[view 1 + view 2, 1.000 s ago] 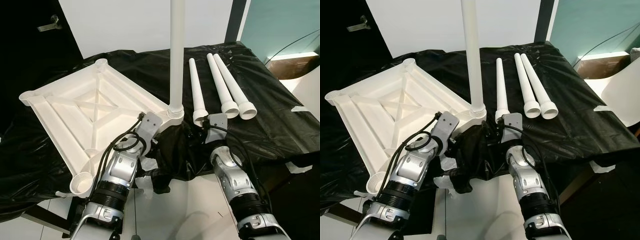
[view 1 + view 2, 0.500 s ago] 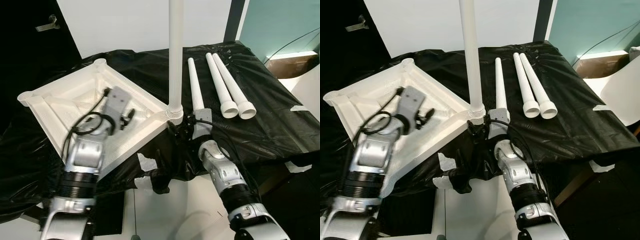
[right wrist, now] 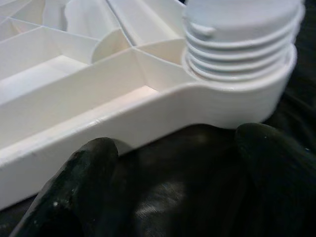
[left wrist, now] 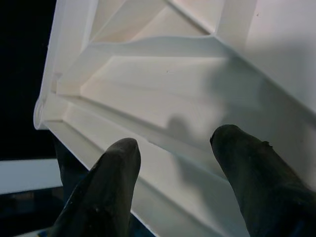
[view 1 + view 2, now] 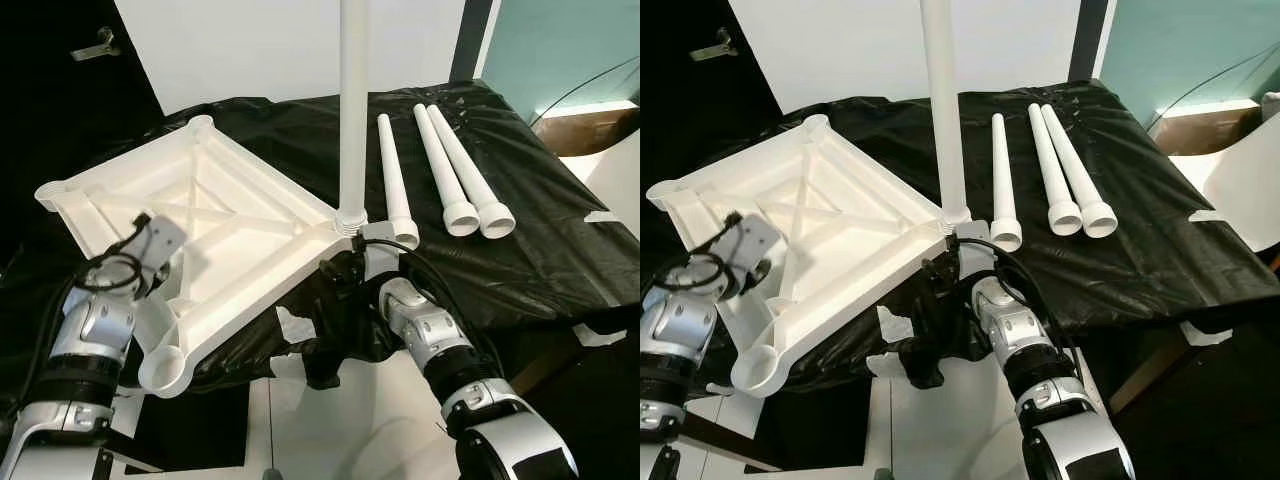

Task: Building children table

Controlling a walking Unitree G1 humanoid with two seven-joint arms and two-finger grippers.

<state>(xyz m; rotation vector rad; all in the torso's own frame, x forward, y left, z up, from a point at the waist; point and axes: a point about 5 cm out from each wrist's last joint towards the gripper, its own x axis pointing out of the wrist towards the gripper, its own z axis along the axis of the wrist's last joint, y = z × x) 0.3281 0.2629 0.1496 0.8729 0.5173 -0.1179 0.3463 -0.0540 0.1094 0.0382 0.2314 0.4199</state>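
We see the upturned tabletop (image 5: pixel 200 220) as white moulded plastic, smooth with a soft sheen on its ribs. The upright leg (image 5: pixel 352 110) and the three loose legs (image 5: pixel 440 160) right of centre look the same white plastic, smooth and faintly glossy; the thread (image 3: pixel 242 44) at the upright leg's foot is ridged. The worktop is draped in black sheeting (image 5: pixel 540 250), thin, wrinkled and glossy like plastic film. Our arms (image 5: pixel 430 335) show brushed silver metal. The left tool (image 4: pixel 173 182) has matt black, slightly rubbery fingers (image 4: pixel 108 187); the right tool (image 3: pixel 173 168) looks alike, dusted with pale specks.
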